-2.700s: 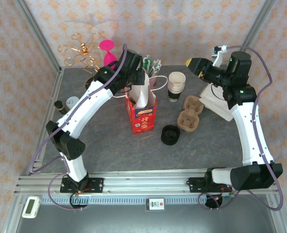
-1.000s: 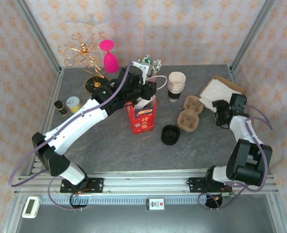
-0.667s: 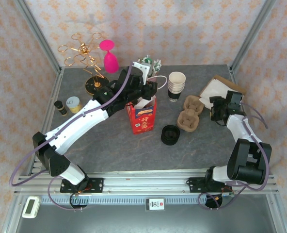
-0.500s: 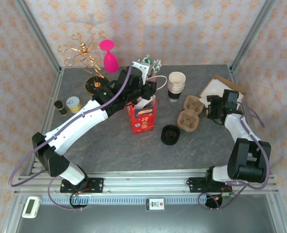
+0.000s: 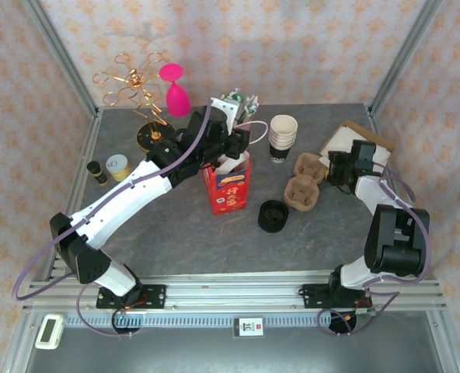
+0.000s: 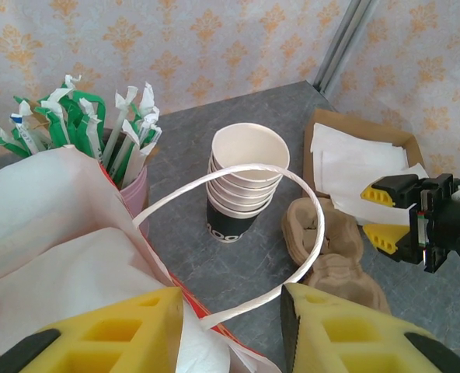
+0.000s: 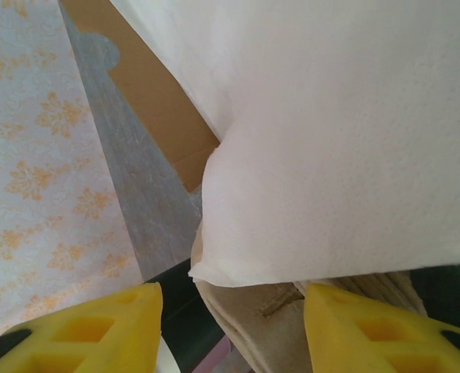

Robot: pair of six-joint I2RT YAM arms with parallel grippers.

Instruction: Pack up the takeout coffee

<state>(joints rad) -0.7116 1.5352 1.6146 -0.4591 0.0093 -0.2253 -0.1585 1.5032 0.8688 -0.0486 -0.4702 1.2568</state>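
Note:
The takeout coffee is hidden. A red paper bag (image 5: 230, 190) stands mid-table with white paper (image 6: 74, 264) inside. My left gripper (image 5: 234, 149) hovers over the bag's mouth, open; the bag's white handle loop (image 6: 308, 233) passes between its yellow fingers (image 6: 231, 311) and nothing is clamped. My right gripper (image 5: 336, 169) sits low at the right, between the brown cup carrier (image 5: 306, 183) and the napkin box (image 5: 354, 140). It is open (image 7: 232, 311), with a white napkin (image 7: 354, 140) and the carrier's edge (image 7: 292, 326) just ahead.
A stack of lidless cups (image 5: 283, 136) stands behind the carrier and a pile of black lids (image 5: 273, 216) lies in front. Straws in a pink cup (image 5: 242, 101), a pink glass (image 5: 175, 89), a gold rack (image 5: 133, 85) and small jars (image 5: 117, 165) line the back left.
My right arm came down from high up to the table's right side, then slid left toward the carrier while its jaws narrowed. The left gripper stayed over the bag, opening slightly.

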